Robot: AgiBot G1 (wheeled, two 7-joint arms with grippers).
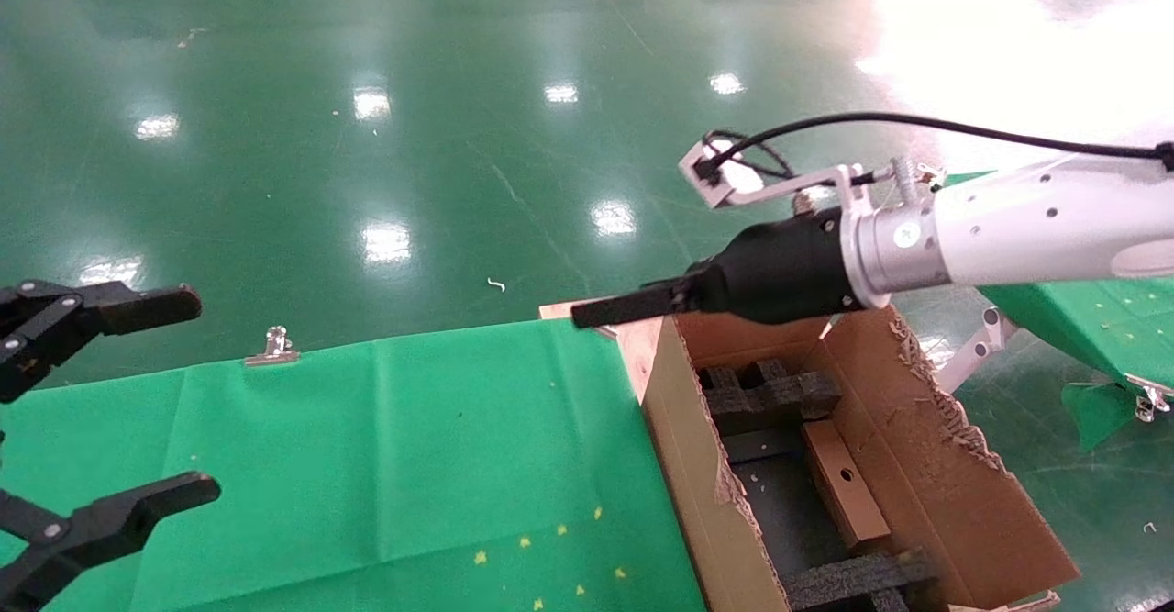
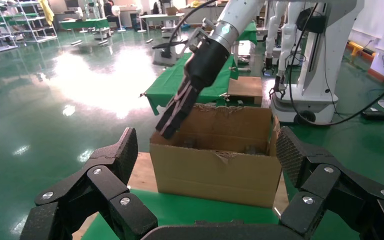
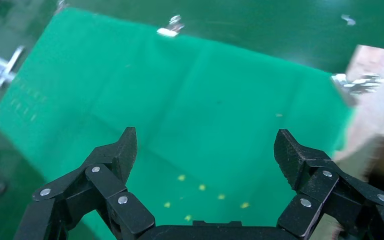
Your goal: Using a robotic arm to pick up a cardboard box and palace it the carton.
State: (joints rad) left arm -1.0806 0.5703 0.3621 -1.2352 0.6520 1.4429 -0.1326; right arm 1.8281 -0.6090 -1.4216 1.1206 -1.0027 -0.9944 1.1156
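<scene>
The small flat cardboard box [image 1: 844, 485] with a round hole lies inside the large carton [image 1: 683, 447], against its right wall between black foam inserts [image 1: 770, 396]. My right gripper [image 1: 592, 312], on the white arm, hovers above the carton's far left corner and points left over the green cloth. In the right wrist view it [image 3: 205, 145] is open and empty, with only cloth between its jaws. The left wrist view shows the carton [image 2: 215, 170] from the side with the right gripper [image 2: 172, 120] above its rim. My left gripper [image 1: 193, 392] is open and parked at the far left.
A green cloth [image 1: 413, 447] covers the table left of the carton, held by a metal clip [image 1: 272, 348] at its far edge. The carton stands on a wooden board [image 1: 637, 346]. Another green-covered table [image 1: 1082, 318] stands to the right. Glossy green floor lies beyond.
</scene>
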